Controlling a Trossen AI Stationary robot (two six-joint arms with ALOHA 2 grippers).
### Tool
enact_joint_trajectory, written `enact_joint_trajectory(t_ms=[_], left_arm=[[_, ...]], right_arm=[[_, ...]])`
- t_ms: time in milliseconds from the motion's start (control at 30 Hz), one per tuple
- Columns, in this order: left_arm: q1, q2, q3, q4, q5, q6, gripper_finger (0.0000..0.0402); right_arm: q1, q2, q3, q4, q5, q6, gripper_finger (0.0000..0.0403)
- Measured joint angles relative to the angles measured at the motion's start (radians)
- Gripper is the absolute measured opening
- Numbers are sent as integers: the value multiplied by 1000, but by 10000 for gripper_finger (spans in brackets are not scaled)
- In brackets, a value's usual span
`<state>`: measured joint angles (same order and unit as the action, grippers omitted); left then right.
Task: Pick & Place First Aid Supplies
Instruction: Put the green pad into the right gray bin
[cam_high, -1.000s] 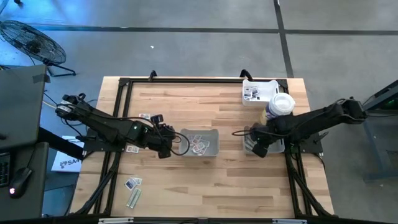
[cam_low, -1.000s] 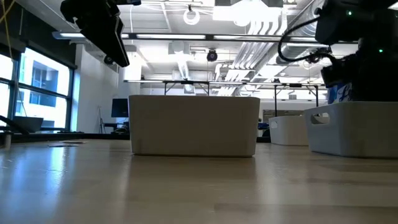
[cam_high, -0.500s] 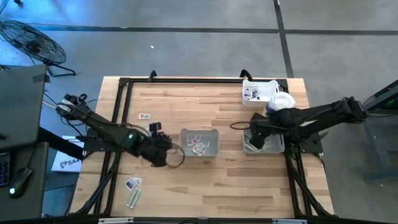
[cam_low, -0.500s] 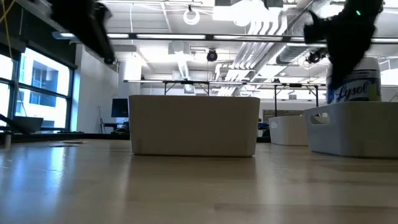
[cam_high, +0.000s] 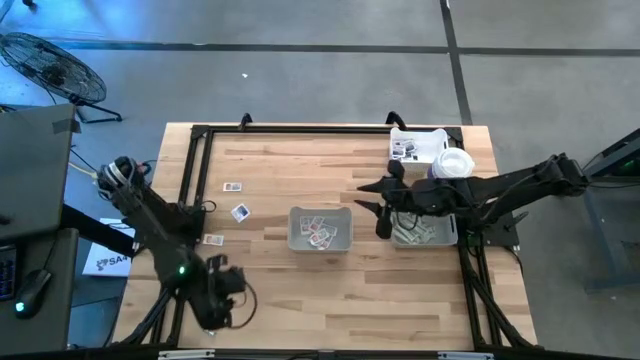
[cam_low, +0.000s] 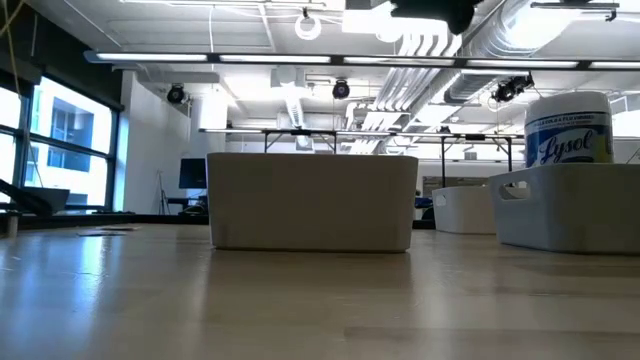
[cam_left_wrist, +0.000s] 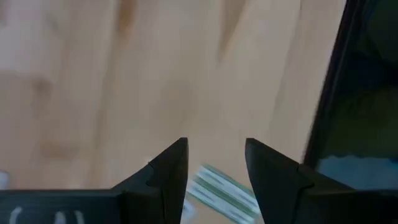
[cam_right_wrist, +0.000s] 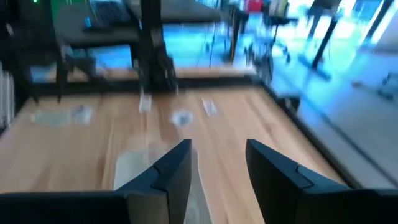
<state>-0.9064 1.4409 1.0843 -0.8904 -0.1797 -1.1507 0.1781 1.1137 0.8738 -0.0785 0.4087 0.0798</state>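
My left gripper (cam_high: 216, 302) is open near the table's near left corner, pointing down. A pale green striped strip (cam_left_wrist: 221, 187) lies on the wood below and between its fingers, untouched. My right gripper (cam_high: 368, 198) is open and empty, held above the table between the middle grey tray (cam_high: 320, 230) and the right grey tray (cam_high: 426, 231). The middle tray holds squarish white packets (cam_high: 318, 231). The right tray holds green strips (cam_high: 412, 232). Three more small packets (cam_high: 240, 211) lie flat on the wood left of the middle tray.
A far-right tray (cam_high: 412, 149) holds packets, with the white round-lidded bottle (cam_high: 454, 166) beside it; the bottle (cam_low: 568, 127) also shows in the low view. A black frame (cam_high: 196, 180) runs around the table's edge. Bare wood lies between the trays and the near edge.
My left gripper has swung from beside the middle tray toward the table's near left corner and now stands over the packets there. My right gripper has risen out of the right tray and gone left, toward the middle tray.
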Motion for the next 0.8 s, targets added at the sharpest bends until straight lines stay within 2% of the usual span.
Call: enact_joint_trajectory(t_ms=[100,200,333,467,633,800], left_arm=[[-54,51,0,57,52,-150,156],[-107,117,0,109,89,-190,156],[-166,204,0,161,125,-154,156],[-208,267,-1,223,189,-50,156],[-243,301,-1,269,193,41,156],[-246,305,0,262,181,22,156]], right_arm=[[0,0,-25,105,3,-33,146],[0,0,-38,124,2,-36,145],[0,0,-41,113,1,-21,142],[0,0,-41,113,1,14,142],[0,0,-41,113,3,26,142],[-1,0,-41,112,8,43,142]])
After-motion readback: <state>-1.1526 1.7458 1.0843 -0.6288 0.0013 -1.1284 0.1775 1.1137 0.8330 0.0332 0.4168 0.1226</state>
